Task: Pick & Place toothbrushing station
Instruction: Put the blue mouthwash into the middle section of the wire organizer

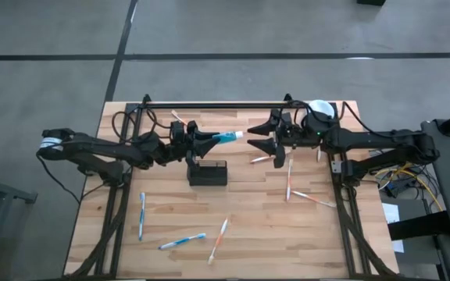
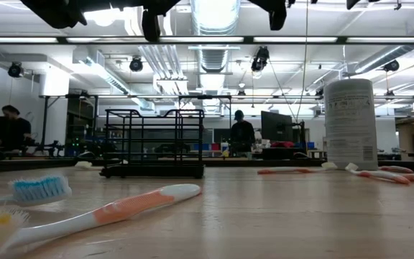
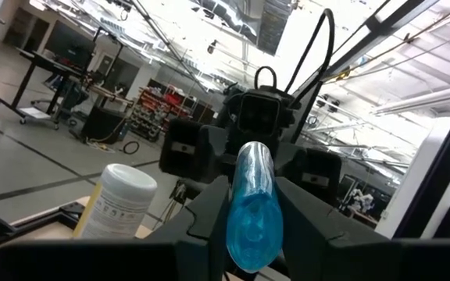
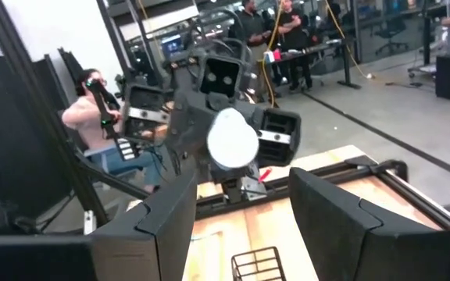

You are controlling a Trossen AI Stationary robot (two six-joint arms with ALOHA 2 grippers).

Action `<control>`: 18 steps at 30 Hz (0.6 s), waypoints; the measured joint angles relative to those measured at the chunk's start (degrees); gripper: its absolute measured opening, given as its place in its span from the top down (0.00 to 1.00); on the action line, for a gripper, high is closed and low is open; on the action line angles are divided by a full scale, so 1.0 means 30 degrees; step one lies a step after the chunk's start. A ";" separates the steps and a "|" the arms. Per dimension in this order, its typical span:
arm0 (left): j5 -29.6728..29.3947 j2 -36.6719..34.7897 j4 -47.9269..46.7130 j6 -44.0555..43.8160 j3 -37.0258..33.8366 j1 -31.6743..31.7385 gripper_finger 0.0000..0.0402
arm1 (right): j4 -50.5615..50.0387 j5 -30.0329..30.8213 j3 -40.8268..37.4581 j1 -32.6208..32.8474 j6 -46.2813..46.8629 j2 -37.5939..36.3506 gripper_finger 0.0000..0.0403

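Observation:
A blue toothpaste tube (image 1: 226, 138) with a white cap (image 4: 233, 140) hangs in the air over the table's far middle. My left gripper (image 1: 212, 141) is shut on it. My right gripper (image 1: 258, 137) faces it from the table's right, open. Its two fingers (image 4: 166, 222) stand a little short of the cap and touch nothing. The toothbrushing station, a small black wire-mesh basket (image 1: 208, 173), stands on the table just nearer than the tube. It also shows in the low view as the basket (image 2: 153, 144). My left gripper pinches the tube's rear part (image 3: 250, 226) between its two fingers, one finger (image 3: 205, 215) on each side. The fingers come level from the table's left and lie along the tube. The tube sticks out toward the table's right, cap end first, lifted clear of table and basket.
A white-topped canister (image 1: 319, 111) stands at the far right. Several toothbrushes lie loose: blue ones (image 1: 141, 215) near left, orange ones (image 1: 289, 178) right of the basket, one orange one (image 2: 113, 208) close to the low camera. A black bar (image 1: 217, 104) runs along the far edge.

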 joint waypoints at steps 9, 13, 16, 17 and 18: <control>0.0006 -0.0009 0.0025 -0.0036 -0.0007 0.0000 0.76 | 0.0178 0.0037 0.0000 0.0000 0.0377 0.0197 0.50; 0.0006 -0.0009 0.0029 -0.0044 -0.0007 0.0000 0.76 | 0.0435 0.0274 0.0000 0.0000 0.1149 0.0190 0.50; 0.0006 -0.0017 0.0029 -0.0044 -0.0007 0.0000 0.76 | 0.0425 0.0335 0.0000 -0.0002 0.1112 0.0190 0.50; 0.0006 -0.0017 0.0029 -0.0044 -0.0007 0.0000 0.76 | 0.0440 0.0335 0.0000 -0.0015 0.1109 0.0190 0.50; 0.0006 -0.0017 0.0029 -0.0044 -0.0007 0.0000 0.76 | 0.0460 0.0329 0.0000 -0.0015 0.1090 0.0190 0.50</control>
